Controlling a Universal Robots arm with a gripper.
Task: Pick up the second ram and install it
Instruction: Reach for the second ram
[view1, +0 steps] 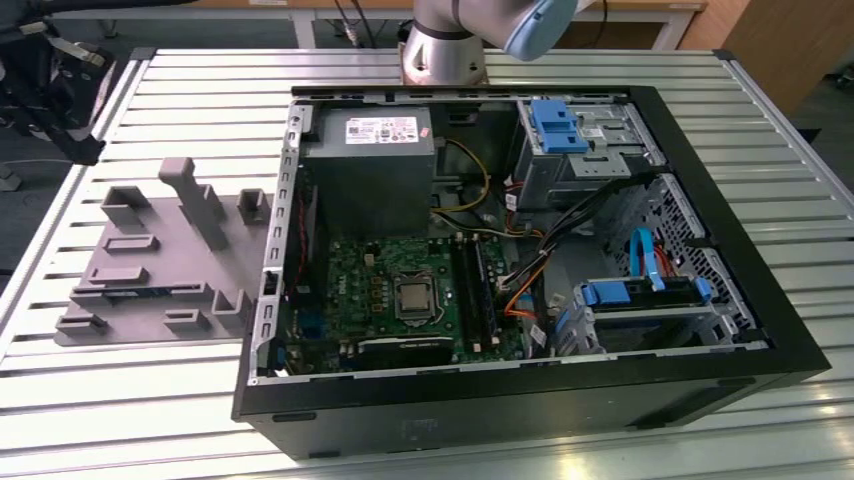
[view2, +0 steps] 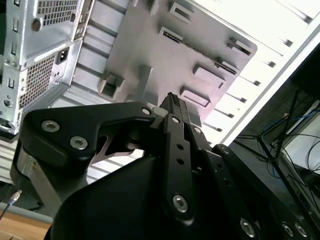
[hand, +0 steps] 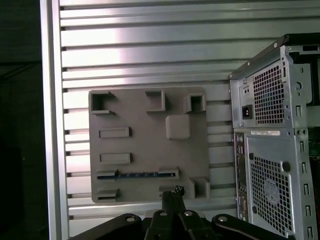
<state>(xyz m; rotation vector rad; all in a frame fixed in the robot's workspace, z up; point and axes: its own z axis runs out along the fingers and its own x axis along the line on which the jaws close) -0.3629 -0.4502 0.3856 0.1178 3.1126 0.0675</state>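
Note:
The second ram (hand: 137, 174) is a thin blue-green stick. It stands on its long edge between two end holders on the grey fixture plate (hand: 150, 145). In the exterior view the ram (view1: 144, 292) sits near the front of that plate (view1: 147, 270), on the exterior view's left of the open computer case (view1: 534, 260). My gripper (hand: 172, 194) hangs above the table, apart from the ram, over the plate. Its fingers (view2: 171, 102) are pressed together with nothing between them. The long black memory slots (view1: 475, 290) run along the motherboard inside the case.
The fixture plate carries several raised grey blocks and a tall post (view1: 194, 205). The case's rear panel with fan grilles (hand: 272, 150) stands beside the plate. Inside the case are a power supply (view1: 367, 160), blue drive cages (view1: 641, 295) and loose cables. The table is slatted metal (view1: 120, 380).

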